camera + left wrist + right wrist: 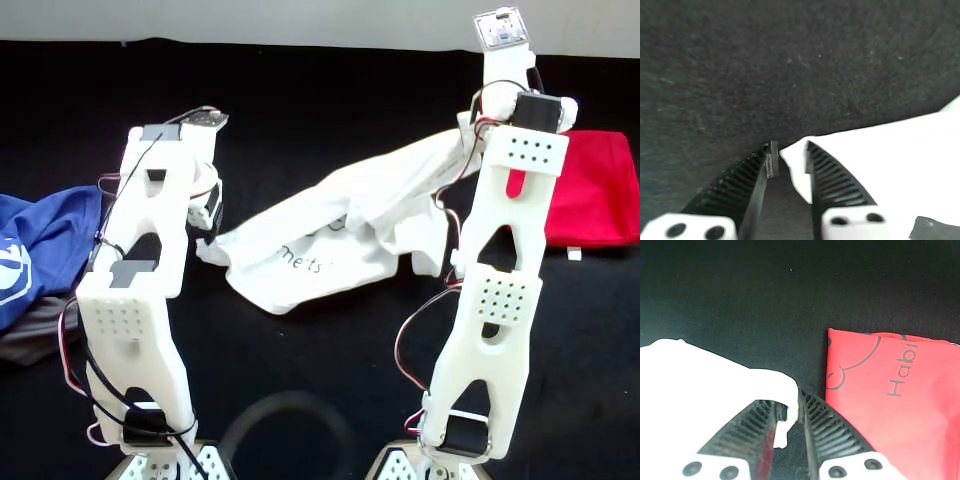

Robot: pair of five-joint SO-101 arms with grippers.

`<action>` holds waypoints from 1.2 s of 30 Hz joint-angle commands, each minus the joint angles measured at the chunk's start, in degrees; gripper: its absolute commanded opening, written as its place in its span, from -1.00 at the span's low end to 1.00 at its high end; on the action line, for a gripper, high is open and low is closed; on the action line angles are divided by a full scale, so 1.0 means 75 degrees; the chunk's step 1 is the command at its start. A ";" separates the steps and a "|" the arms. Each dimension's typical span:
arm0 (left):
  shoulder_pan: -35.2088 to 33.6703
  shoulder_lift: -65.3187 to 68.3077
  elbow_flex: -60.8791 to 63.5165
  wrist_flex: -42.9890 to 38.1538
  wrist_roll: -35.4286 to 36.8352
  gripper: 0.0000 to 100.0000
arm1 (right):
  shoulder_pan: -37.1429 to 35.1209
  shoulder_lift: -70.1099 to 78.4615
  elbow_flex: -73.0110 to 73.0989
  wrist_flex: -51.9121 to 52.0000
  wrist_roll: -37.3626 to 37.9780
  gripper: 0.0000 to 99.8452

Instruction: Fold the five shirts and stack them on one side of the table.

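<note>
On the black desk (320, 90), the folding job looks barely begun: only the red shirt (595, 195) lies folded into a neat rectangle, set at the right side, where the stack would seem to be starting. A white shirt (340, 230) sprawls crumpled across the middle, strung between the two arms and not yet laid flat. At the left edge a blue shirt (45, 245) sits in a loose heap with a grey garment (30, 340) partly under it, both apparently untouched. By my reckoning most of the work remains: spread and fold the white one, then the heap at the left, then stack them all. The left arm is bent low, its wrist dipped to the desk, and the left tool (790, 147) stands slightly apart with a corner of the white shirt lying between its fingers, not visibly pinched. The right arm stands tall and stretched toward the back of the desk, just beside the red shirt. The right tool (789, 399) is clamped on a bunched end of the white shirt, holding that end lifted off the desk so the cloth slopes down toward the left arm.
</note>
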 commanded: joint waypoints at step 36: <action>0.0041 0.0908 -0.4085 0.2755 0.0059 -0.98 | 0.0123 -0.0158 -0.0967 0.0908 0.0035 -0.99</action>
